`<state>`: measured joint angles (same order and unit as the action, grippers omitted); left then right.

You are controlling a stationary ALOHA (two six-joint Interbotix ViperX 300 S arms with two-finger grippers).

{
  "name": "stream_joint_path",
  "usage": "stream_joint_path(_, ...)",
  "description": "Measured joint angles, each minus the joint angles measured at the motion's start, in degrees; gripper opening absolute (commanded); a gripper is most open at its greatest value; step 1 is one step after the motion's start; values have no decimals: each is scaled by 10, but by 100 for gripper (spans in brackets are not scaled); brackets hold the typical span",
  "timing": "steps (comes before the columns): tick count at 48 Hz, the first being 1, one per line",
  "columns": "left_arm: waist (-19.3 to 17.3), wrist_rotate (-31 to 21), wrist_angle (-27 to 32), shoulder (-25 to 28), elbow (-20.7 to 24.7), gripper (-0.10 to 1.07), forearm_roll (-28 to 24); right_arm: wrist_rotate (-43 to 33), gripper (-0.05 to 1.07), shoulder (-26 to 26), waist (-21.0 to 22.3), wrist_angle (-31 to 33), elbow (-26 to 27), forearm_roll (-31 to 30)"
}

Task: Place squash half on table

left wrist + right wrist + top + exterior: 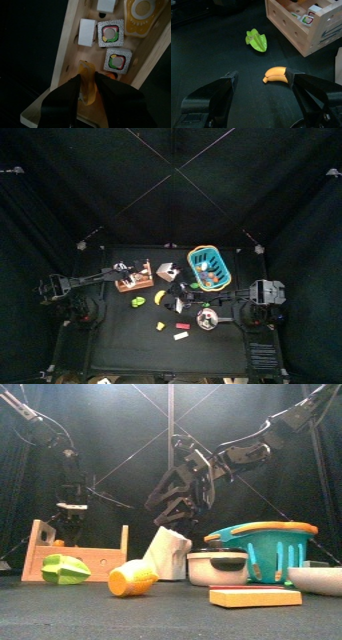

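I'm holding the left end effector (pixel 87 82) down inside the pale wooden open-topped crate (pixel 67 45). Its two black jaws are looking clenched on a narrow orange-yellow wedge, which I'm taking to be the squash half (pixel 84 69). So the task's thing is sitting in the crate, near the far left corner of the black tabletop (pixel 211 50), not yet on the bare surface. Beside it in the crate, square toy sushi pieces (pixel 111 33) are lying close, apart from the jaws.

I'm judging the squash half to be a light, stiff, smooth toy, likely to slip or twist if pinched near its tip. I'm favouring a hold across its thicker middle, with the jaws flat on its two sides.

The right end effector (pixel 262 75) is hovering over the middle of the tabletop, jaws spread wide and gripping nothing. Under it, a small curved orange-yellow piece (pixel 274 75) and a green leafy toy (pixel 256 40) are lying on the surface.
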<state>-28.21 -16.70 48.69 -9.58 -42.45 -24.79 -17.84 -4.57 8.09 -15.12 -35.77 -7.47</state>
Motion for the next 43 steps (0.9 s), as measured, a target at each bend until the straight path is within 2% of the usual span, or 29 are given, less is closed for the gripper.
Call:
stream_joint_path(8,4,0,0,-3,-1,69,0,0,103,18,0,8,0,-1)
stream_joint_path(13,20,0,0,-12,0,69,0,0,103,38,0,8,-4,1)
stream_joint_path(18,59,0,5,-37,-1,69,-2,0,103,62,0,8,-18,10)
stream_joint_path(22,102,0,11,-73,-1,69,-7,0,103,87,1,8,-31,17)
stream_joint_path(32,178,-1,-1,-161,-18,69,-7,0,103,132,1,2,-60,24)
stream_joint_path(38,236,4,-62,-206,-60,69,-6,0,103,142,0,-1,-78,25)
stream_joint_path(43,278,4,-161,-221,-108,69,-6,-1,103,145,0,-1,-83,30)
